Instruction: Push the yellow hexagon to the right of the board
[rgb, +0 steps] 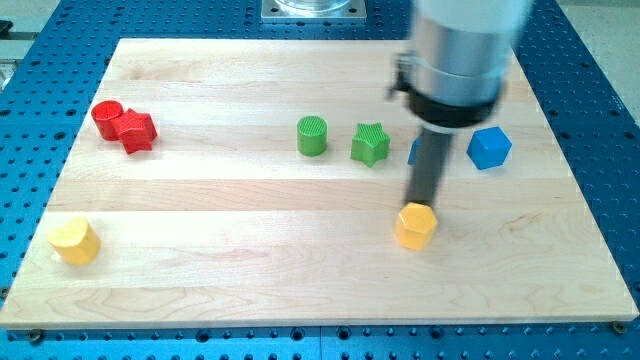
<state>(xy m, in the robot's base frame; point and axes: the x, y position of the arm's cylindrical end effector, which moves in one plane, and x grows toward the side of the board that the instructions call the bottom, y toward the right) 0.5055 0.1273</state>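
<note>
The yellow hexagon (416, 225) lies on the wooden board (250, 280), right of centre and toward the view's bottom. My tip (421, 205) comes down just above the hexagon's top edge, touching or nearly touching it. The dark rod rises from there to the arm's grey body at the view's top.
A second yellow block (75, 240) lies at the bottom left. A red cylinder (107, 117) and a red star (137, 130) lie at the upper left. A green cylinder (312, 135) and a green star (370, 144) lie mid-board. A blue cube (489, 147) lies right of the rod; another blue block (413, 152) shows partly behind it.
</note>
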